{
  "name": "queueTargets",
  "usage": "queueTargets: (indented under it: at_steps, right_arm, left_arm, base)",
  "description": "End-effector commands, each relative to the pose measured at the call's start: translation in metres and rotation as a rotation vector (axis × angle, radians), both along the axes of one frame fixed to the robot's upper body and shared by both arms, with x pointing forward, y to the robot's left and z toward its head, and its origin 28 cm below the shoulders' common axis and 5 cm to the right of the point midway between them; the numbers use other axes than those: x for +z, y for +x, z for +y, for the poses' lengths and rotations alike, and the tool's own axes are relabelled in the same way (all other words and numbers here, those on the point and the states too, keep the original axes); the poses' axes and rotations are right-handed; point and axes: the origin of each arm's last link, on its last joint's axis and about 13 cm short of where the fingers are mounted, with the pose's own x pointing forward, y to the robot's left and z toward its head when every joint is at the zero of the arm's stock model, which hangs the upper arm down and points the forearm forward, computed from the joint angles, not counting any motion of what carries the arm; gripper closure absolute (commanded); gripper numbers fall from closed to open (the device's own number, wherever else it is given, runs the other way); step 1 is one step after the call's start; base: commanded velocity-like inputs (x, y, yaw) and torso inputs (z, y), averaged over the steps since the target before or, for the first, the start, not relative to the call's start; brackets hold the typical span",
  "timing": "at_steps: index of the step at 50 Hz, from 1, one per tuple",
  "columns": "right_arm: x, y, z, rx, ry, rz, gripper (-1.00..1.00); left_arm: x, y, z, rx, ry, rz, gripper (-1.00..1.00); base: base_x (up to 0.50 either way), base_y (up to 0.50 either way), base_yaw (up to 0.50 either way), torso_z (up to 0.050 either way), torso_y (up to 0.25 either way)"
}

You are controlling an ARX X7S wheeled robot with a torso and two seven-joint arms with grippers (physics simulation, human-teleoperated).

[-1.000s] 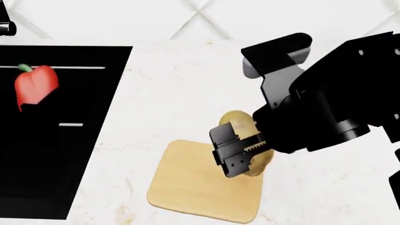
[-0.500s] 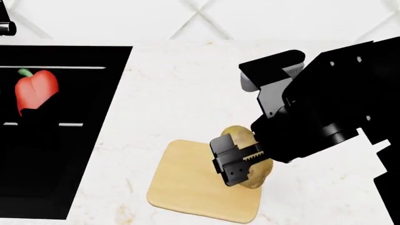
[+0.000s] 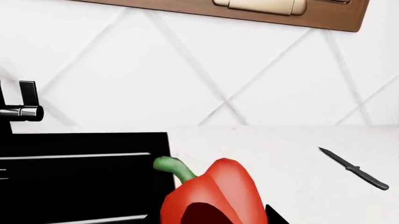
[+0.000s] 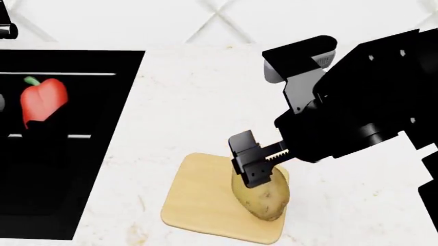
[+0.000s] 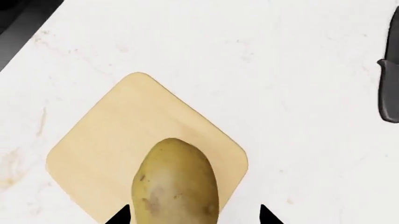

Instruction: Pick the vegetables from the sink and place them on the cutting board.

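Note:
The yellowish-brown potato (image 4: 263, 197) lies on the tan cutting board (image 4: 198, 200). My right gripper (image 4: 252, 165) sits just above the potato's far end, its jaws spread wider than the potato. In the right wrist view the potato (image 5: 175, 184) lies on the board (image 5: 124, 126) between the black fingertips (image 5: 267, 215), with a gap on one side. The red bell pepper (image 4: 42, 100) hangs over the black sink (image 4: 82, 164). In the left wrist view my left gripper (image 3: 212, 220) is shut on the pepper (image 3: 215, 191). The gripper's black body is lost against the sink in the head view.
A black knife (image 3: 354, 169) lies on the white counter beyond the board and also shows in the right wrist view (image 5: 389, 88). The dark faucet (image 3: 22, 112) stands at the sink's back. A tiled wall runs behind, with a wooden cabinet above it.
My right gripper has lowered the potato onto the board and opened, so the potato now rests there below the jaws. The pepper has shifted slightly over the sink.

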Motion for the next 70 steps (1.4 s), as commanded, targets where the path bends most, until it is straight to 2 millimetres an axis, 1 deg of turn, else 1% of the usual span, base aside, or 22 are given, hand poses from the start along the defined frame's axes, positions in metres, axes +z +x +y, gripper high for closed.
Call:
queueTargets:
  at_steps: [1, 2, 4, 6, 9, 11, 12, 15, 18, 21, 23, 27, 33, 36, 41, 46, 50, 51, 55, 60, 70]
  right_arm:
    - [0.028, -0.001, -0.005, -0.029, 0.055, -0.143, -1.00]
    - [0.034, -0.002, -0.007, -0.037, 0.083, -0.175, -1.00]
    - [0.039, -0.005, -0.011, -0.056, 0.102, -0.212, -1.00]
    - [0.041, -0.007, -0.014, -0.085, 0.121, -0.254, -1.00]
    - [0.043, -0.011, -0.020, -0.123, 0.145, -0.330, -1.00]
    - [0.041, -0.013, -0.021, -0.149, 0.180, -0.352, -1.00]
    - [0.038, -0.015, -0.020, -0.141, 0.139, -0.367, -1.00]
    - [0.041, -0.019, -0.018, -0.142, 0.210, -0.428, -1.00]
    - [0.039, -0.023, -0.018, -0.148, 0.201, -0.452, -1.00]
    - [0.044, -0.027, -0.019, -0.156, 0.217, -0.486, -1.00]
    - [0.044, -0.027, -0.020, -0.155, 0.220, -0.490, -1.00]
    - [0.046, -0.030, -0.020, -0.155, 0.229, -0.502, -1.00]
    - [0.050, -0.031, -0.017, -0.146, 0.225, -0.500, -1.00]
    - [0.052, -0.031, -0.017, -0.149, 0.234, -0.512, -1.00]
    - [0.049, -0.030, -0.019, -0.157, 0.236, -0.519, -1.00]
    - [0.050, -0.033, -0.021, -0.169, 0.231, -0.526, -1.00]
    - [0.051, -0.034, -0.022, -0.173, 0.234, -0.542, -1.00]
    - [0.049, -0.034, -0.023, -0.173, 0.225, -0.534, -1.00]
    - [0.053, -0.035, -0.025, -0.181, 0.220, -0.544, -1.00]
    - [0.052, -0.035, -0.025, -0.176, 0.208, -0.543, -1.00]
    - [0.044, -0.032, -0.026, -0.179, 0.201, -0.526, -1.00]
  left_arm:
    - [0.004, 0.000, -0.004, -0.022, -0.001, -0.006, 1.00]
    - [0.004, 0.000, -0.005, -0.028, 0.000, -0.006, 1.00]
    - [0.006, 0.000, -0.009, -0.044, 0.006, -0.004, 1.00]
    - [0.008, -0.001, -0.009, -0.055, 0.010, -0.006, 1.00]
    - [0.011, 0.000, -0.016, -0.092, 0.026, -0.006, 1.00]
    - [0.014, -0.001, -0.022, -0.126, 0.040, -0.002, 1.00]
    - [0.015, -0.001, -0.025, -0.145, 0.044, -0.005, 1.00]
    - [0.019, 0.002, -0.037, -0.211, 0.059, -0.001, 1.00]
    - [0.020, 0.003, -0.047, -0.266, 0.087, 0.016, 1.00]
    - [0.014, 0.011, -0.063, -0.306, 0.108, 0.042, 1.00]
    - [0.012, 0.013, -0.070, -0.331, 0.119, 0.051, 1.00]
    - [0.009, 0.015, -0.083, -0.376, 0.136, 0.068, 1.00]
    - [0.004, 0.020, -0.095, -0.411, 0.126, 0.088, 1.00]
    - [0.001, 0.023, -0.098, -0.419, 0.128, 0.096, 1.00]
    - [-0.002, 0.027, -0.104, -0.427, 0.129, 0.106, 1.00]
    - [-0.008, 0.029, -0.102, -0.420, 0.144, 0.136, 1.00]
    - [-0.013, 0.030, -0.104, -0.424, 0.155, 0.148, 1.00]
    - [-0.014, 0.030, -0.104, -0.427, 0.164, 0.153, 1.00]
    - [-0.019, 0.026, -0.103, -0.436, 0.190, 0.171, 1.00]
    - [-0.027, 0.023, -0.106, -0.448, 0.201, 0.192, 1.00]
    - [-0.030, 0.020, -0.110, -0.473, 0.225, 0.202, 1.00]
  base:
    - [0.00, 0.00, 0.00, 0.000, 0.000]
    - [0.00, 0.00, 0.00, 0.000, 0.000]
    - [0.00, 0.00, 0.00, 0.000, 0.000]
    - [0.00, 0.00, 0.00, 0.000, 0.000]
    - [0.00, 0.00, 0.00, 0.000, 0.000]
    - [0.00, 0.00, 0.00, 0.000, 0.000]
    - [0.00, 0.00, 0.00, 0.000, 0.000]
    - [0.00, 0.00, 0.00, 0.000, 0.000]
    - [0.00, 0.00, 0.00, 0.000, 0.000]
    - [0.00, 0.00, 0.00, 0.000, 0.000]
    - [0.00, 0.00, 0.00, 0.000, 0.000]
    - [0.00, 0.00, 0.00, 0.000, 0.000]
    - [0.00, 0.00, 0.00, 0.000, 0.000]
    - [0.00, 0.00, 0.00, 0.000, 0.000]
    - [0.00, 0.00, 0.00, 0.000, 0.000]
    - [0.00, 0.00, 0.00, 0.000, 0.000]
    - [0.00, 0.00, 0.00, 0.000, 0.000]
    - [0.00, 0.00, 0.00, 0.000, 0.000]
    - [0.00, 0.00, 0.00, 0.000, 0.000]
    - [0.00, 0.00, 0.00, 0.000, 0.000]
    - [0.00, 0.00, 0.00, 0.000, 0.000]
